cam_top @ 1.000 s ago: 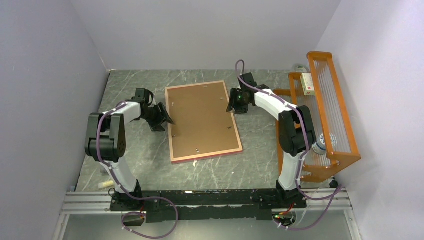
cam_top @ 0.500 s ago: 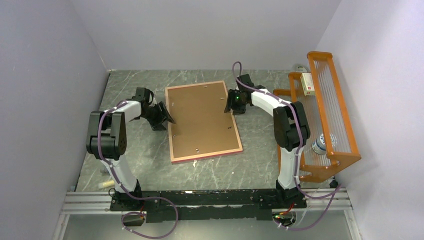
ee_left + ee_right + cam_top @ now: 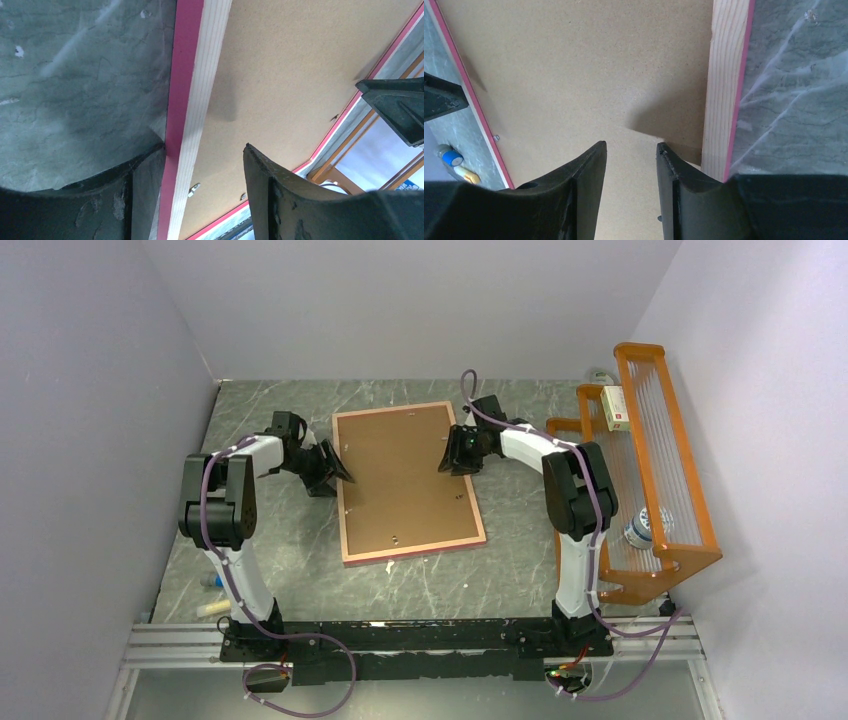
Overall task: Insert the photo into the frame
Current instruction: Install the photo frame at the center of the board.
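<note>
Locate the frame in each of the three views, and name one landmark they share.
Top external: the frame lies back-up in the centre of the picture.
Left wrist: the frame shows as a pink edge and pale wood strip running up the middle-left.
Right wrist: the frame shows the same strip and edge down the right side.
Shared landmark: the brown backing board inside it.

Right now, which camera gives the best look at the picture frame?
The top external view: the whole frame lies back-up on the table, all four edges visible. The left wrist view shows a stretch of one pink-and-wood edge and the far edges with a corner; the right wrist view, part of the opposite edge.
</note>
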{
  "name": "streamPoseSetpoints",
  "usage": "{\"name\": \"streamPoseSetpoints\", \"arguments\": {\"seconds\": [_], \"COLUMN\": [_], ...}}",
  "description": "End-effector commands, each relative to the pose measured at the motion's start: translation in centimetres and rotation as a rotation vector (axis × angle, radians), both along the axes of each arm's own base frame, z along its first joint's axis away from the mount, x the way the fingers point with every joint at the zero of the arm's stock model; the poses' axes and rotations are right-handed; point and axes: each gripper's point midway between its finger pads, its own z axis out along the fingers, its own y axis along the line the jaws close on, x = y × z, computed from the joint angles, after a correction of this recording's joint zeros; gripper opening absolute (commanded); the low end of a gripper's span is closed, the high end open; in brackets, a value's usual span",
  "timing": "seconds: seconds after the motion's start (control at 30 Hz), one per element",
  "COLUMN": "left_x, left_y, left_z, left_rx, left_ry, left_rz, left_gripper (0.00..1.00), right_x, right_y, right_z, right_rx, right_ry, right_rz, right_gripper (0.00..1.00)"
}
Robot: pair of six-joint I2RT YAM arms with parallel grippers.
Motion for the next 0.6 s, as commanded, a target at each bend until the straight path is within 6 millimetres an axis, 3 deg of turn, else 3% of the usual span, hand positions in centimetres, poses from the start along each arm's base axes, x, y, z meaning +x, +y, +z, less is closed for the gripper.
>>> {"name": "streamPoseSetpoints", "arguments": {"seconds": [0.0,0.17,0.27,0.37,0.57], "left_x": [0.2,0.3,0.1,-0.6,-2.3], "left_y": [0.8,1.9,2.2,2.5,2.7], "left_z": [-1.1,-0.4,-0.2,-0.6,-1.4], "left_rx": [0.066,0.116,0.131,0.146,0.158], "left_ry": [-0.007,-0.022,-0.018,0.012,0.066], "left_rz": [-0.013,0.0,0.001,0.009,0.03], "left_gripper": [0.65,0.65,0.65,0.63,0.54], "right_x": [1.2,1.9,1.8,1.1,-1.4], "right_y": [0.4,-0.8,-2.4,-4.3,-6.3], "right_z": [2.9,6.6,7.7,7.2,3.8], "right_rx": [0.044,-0.005,-0.073,-0.153,-0.268], "right_ry": [-0.089,-0.181,-0.21,-0.203,-0.09], "right_rz": [-0.008,-0.039,-0.093,-0.147,-0.156], "right_gripper": [0.46,0.51,0.57,0.63,0.72]}}
